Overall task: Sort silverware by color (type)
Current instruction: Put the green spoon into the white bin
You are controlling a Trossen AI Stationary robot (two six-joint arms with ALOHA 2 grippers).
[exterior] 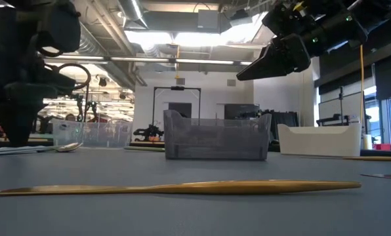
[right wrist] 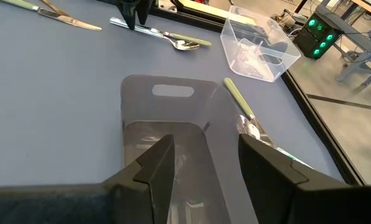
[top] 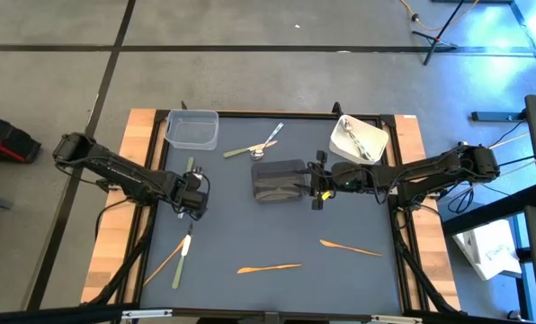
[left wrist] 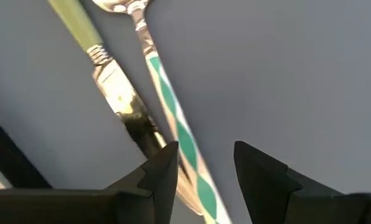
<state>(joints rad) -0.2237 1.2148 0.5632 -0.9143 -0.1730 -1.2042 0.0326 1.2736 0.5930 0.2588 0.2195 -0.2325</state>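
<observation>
My left gripper (top: 194, 203) (left wrist: 201, 167) is open and low over the table at the left. Its fingers stand on either side of the green-and-white patterned handle of a silver spoon (left wrist: 172, 102). An olive-handled knife (left wrist: 114, 87) lies beside the spoon. My right gripper (top: 316, 185) (right wrist: 203, 163) is open and empty, raised over the right end of the dark grey container (top: 277, 180). Two orange utensils (top: 268, 267) (top: 350, 247) lie flat near the front. An olive utensil (top: 241, 150) and a silver spoon (top: 266, 144) lie behind the grey container. My left gripper's fingers (left wrist: 162, 174) point down with the spoon's patterned handle (left wrist: 195, 171) between them, lying across it. One finger stands over the knife's blade. I cannot tell whether either finger touches the handle, which lies flat on the table.
A clear container (top: 193, 129) stands at the back left and a white container (top: 358, 139) at the back right. Another olive-handled knife (top: 182, 262) and an orange utensil (top: 164, 262) lie at the front left. Wooden side strips (top: 115, 225) border the dark mat.
</observation>
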